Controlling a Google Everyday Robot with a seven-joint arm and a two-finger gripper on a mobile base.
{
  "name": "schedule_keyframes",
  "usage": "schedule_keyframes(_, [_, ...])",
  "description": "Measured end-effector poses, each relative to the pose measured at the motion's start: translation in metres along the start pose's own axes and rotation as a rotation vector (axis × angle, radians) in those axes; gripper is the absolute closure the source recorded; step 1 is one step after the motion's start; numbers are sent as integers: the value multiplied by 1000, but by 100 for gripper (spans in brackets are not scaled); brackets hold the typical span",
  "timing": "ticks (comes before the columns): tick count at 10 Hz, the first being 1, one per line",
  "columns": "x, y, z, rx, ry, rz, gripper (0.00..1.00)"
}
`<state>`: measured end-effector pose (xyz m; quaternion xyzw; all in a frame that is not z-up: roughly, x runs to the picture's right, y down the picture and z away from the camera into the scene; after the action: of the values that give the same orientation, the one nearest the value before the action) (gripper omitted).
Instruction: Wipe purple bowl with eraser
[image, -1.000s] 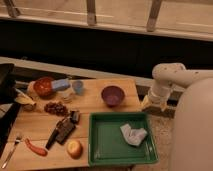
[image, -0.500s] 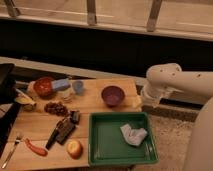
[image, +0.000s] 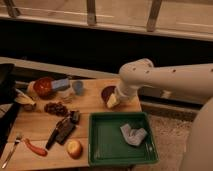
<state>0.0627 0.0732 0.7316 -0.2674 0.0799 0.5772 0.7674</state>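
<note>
The pincer (image: 114, 100), spread wide, hangs at the right edge of the small round dark purple bowl (image: 105, 92); the dark flat rectangular eraser (image: 65, 131) lies well apart on the wooden worktop (image: 37, 125).

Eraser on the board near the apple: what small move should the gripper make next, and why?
Probably carry the gripper across the board to hover over the eraser. It hangs at the purple bowl holding nothing I can see, while the eraser lies beside the green tray, so wiping cannot begin yet.
</note>
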Motion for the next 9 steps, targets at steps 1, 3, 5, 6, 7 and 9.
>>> schedule_keyframes(1, [-1, 35, 5, -8, 1, -45, 30])
schedule_keyframes(3, [0, 42, 6, -2, -1, -63, 30])
schedule_keyframes(5, [-1, 44, 6, -4, -1, -65, 30])
schedule_keyframes(6, [-1, 43, 6, -4, 0, -64, 30])
schedule_keyframes(7, [0, 43, 6, -4, 0, -62, 30])
schedule_keyframes(9, [-3, 47, 3, -1, -10, -76, 30])
